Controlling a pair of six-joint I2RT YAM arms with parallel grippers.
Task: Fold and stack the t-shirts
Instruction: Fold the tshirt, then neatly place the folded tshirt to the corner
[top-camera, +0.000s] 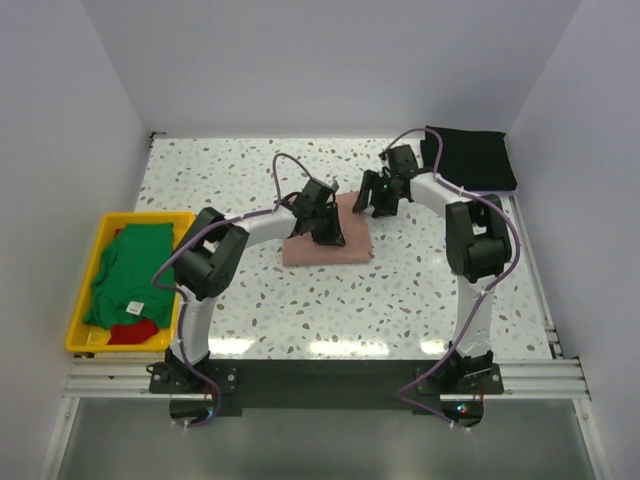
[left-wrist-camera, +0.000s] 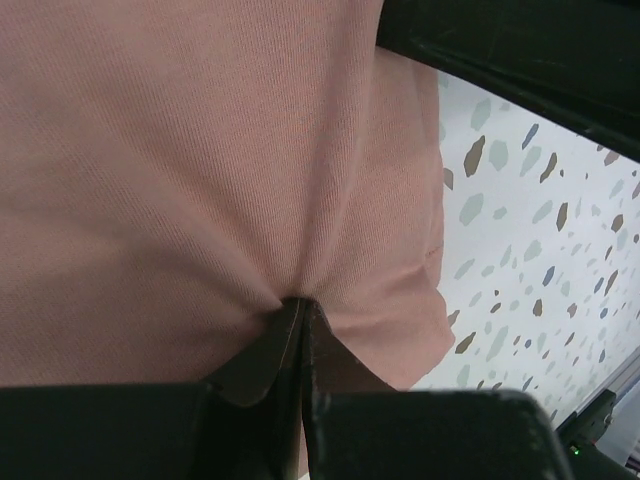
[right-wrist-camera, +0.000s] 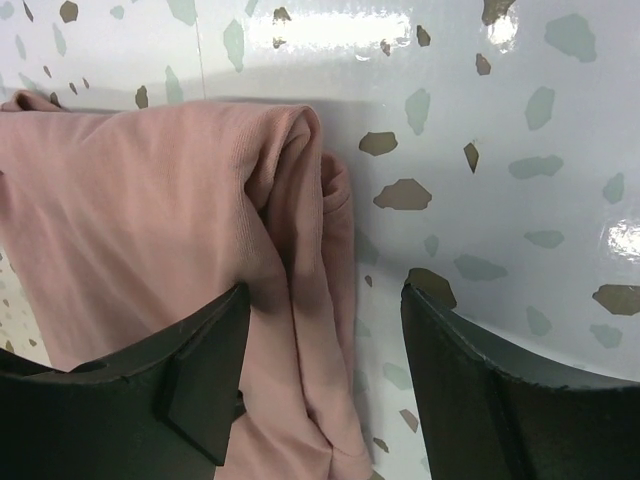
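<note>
- A robotics lab test cell, not a home or shop.
- Plain white panels (top-camera: 330, 60) box in a speckled terrazzo bench (top-camera: 400, 290) on 3 sides.
- 2 robot arms, the left arm (top-camera: 212, 262) and the right arm (top-camera: 472, 240), stand bolted on an aluminium rail (top-camera: 540, 378) at the near edge.
- Purple cables (top-camera: 284, 157) loop loose along both.

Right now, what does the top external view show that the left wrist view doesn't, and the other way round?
Only top external: the yellow bin at the left, holding a green shirt and a red cloth. It also shows the folded black shirt at the far right corner. Only left wrist: the left fingers shut, pinching a pucker of pink fabric near the shirt's edge. Both: the pink shirt lying on the speckled table.
</note>
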